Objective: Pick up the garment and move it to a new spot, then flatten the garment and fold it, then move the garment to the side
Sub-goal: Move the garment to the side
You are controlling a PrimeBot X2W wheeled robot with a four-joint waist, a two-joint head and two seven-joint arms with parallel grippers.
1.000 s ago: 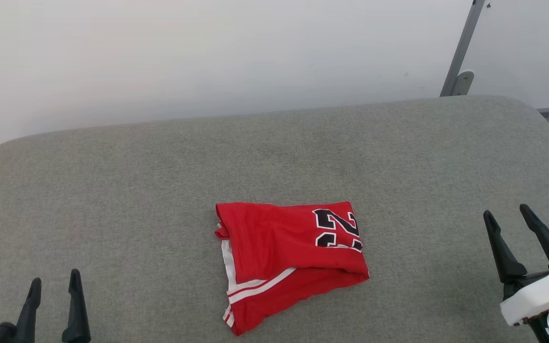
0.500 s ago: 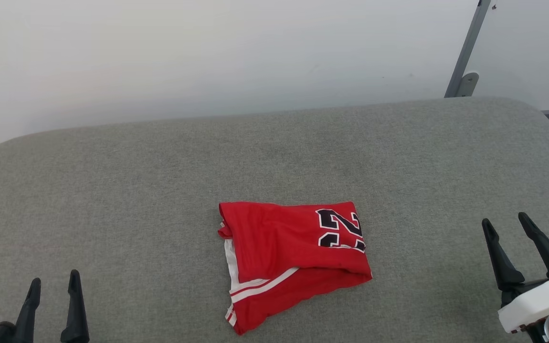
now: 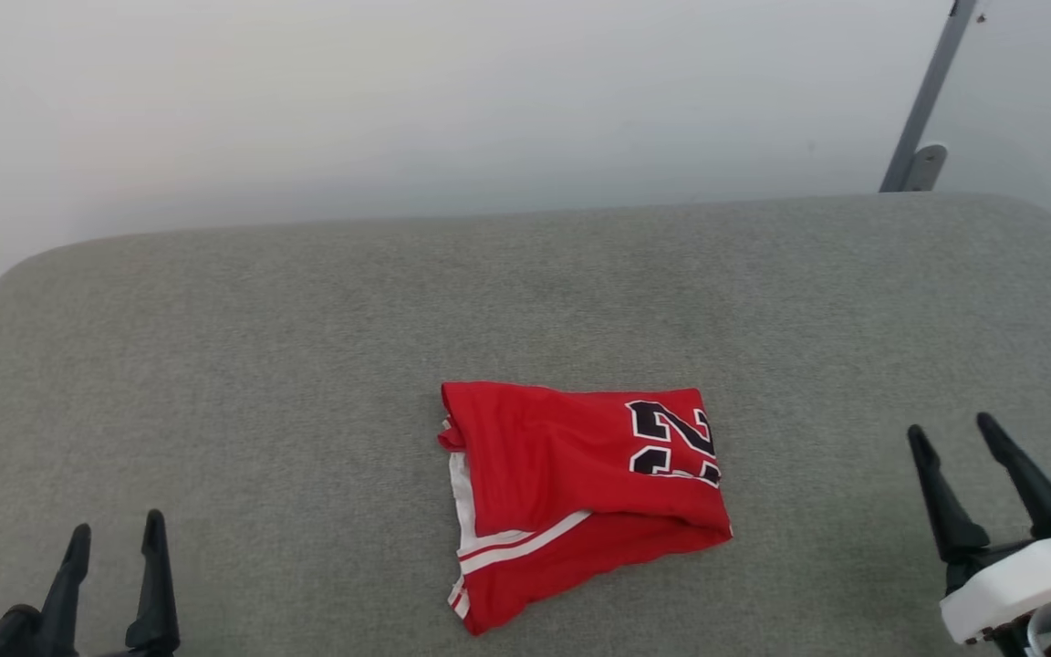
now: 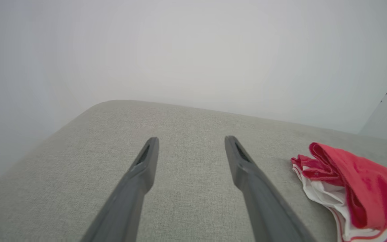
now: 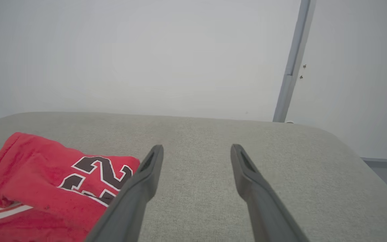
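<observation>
The garment (image 3: 571, 484), a red jersey with white striped edging and a black "2" showing, lies folded into a rough rectangle on the grey cushioned surface (image 3: 306, 347), a little right of centre. It shows at the right edge of the left wrist view (image 4: 354, 188) and at the lower left of the right wrist view (image 5: 49, 181). My left gripper (image 3: 115, 538) stands open at the lower left, well apart from the cloth. My right gripper (image 3: 950, 438) stands open at the lower right, also apart from it. Both hold nothing.
A pale wall rises behind the surface's rounded far edge. A grey metal post (image 3: 931, 100) with a small bracket stands at the back right, seen too in the right wrist view as a grey post (image 5: 292, 64). Bare grey fabric spreads on all sides of the jersey.
The whole head picture has shifted a little rightward, so the camera has turned. The jersey lies as before and both grippers stay open.
</observation>
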